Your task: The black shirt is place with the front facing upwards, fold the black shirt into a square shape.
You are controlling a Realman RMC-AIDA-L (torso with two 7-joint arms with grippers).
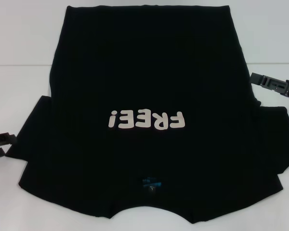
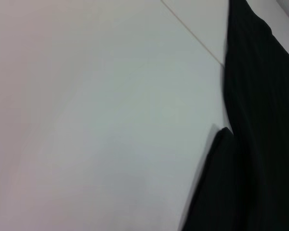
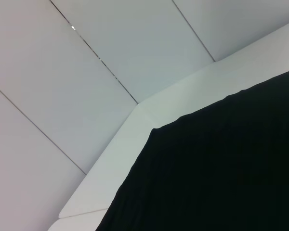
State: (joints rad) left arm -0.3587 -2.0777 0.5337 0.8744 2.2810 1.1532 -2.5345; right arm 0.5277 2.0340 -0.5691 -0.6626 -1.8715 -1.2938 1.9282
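The black shirt [image 1: 144, 72] lies spread flat on the white table [image 1: 19, 38], front up. Its cream letters "FREE!" [image 1: 147, 119] read upside down to me, and the blue neck label [image 1: 151, 183] is at the near edge. The sleeves spread out to the left and right. My left gripper [image 1: 5, 146] is at the shirt's left sleeve edge, low over the table, with its fingers apart and empty. My right gripper [image 1: 254, 79] is at the shirt's right side, just above the right sleeve. The shirt also shows in the left wrist view [image 2: 260, 120] and the right wrist view [image 3: 221, 168].
The white table top [image 2: 86, 120] surrounds the shirt on the left and far sides. In the right wrist view the table's edge [image 3: 115, 159] shows, with white wall panels [image 3: 86, 72] beyond it.
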